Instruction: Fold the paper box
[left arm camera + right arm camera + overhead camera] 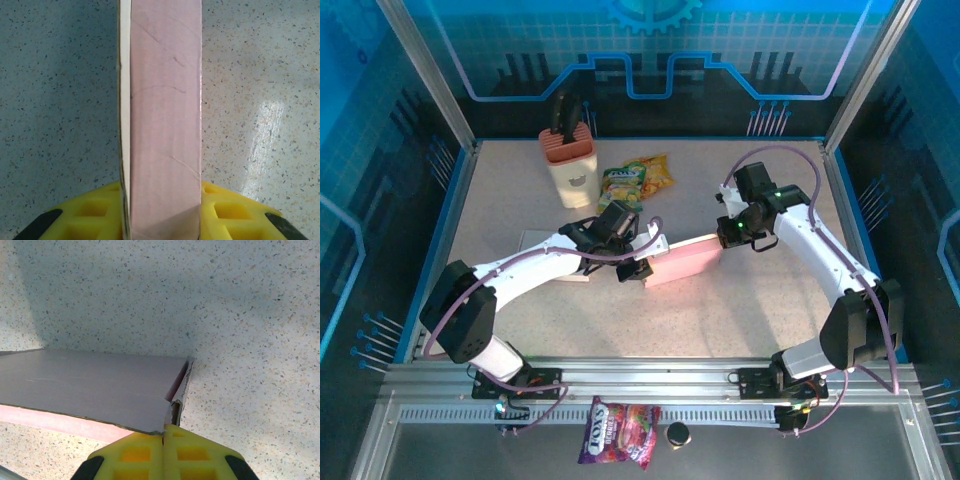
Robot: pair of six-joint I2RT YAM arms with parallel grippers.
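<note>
The pink paper box (682,262) lies mid-table, stretched between both arms. My left gripper (638,268) is at its left end. In the left wrist view the box (162,100) runs straight away from the camera, and my left gripper (162,202) is shut on it, with a yellow finger (85,212) pressed on each long side. My right gripper (725,235) is at the box's right end. In the right wrist view my right gripper (164,432) has its fingers pressed together on the thin edge of a flap, beside the box's grey panel (95,385).
A flat sheet (542,243) lies under my left arm. At the back stand a knife block (568,160) and snack packets (638,180). A candy bag (618,432) and a small black object (677,434) lie on the rail in front of the table.
</note>
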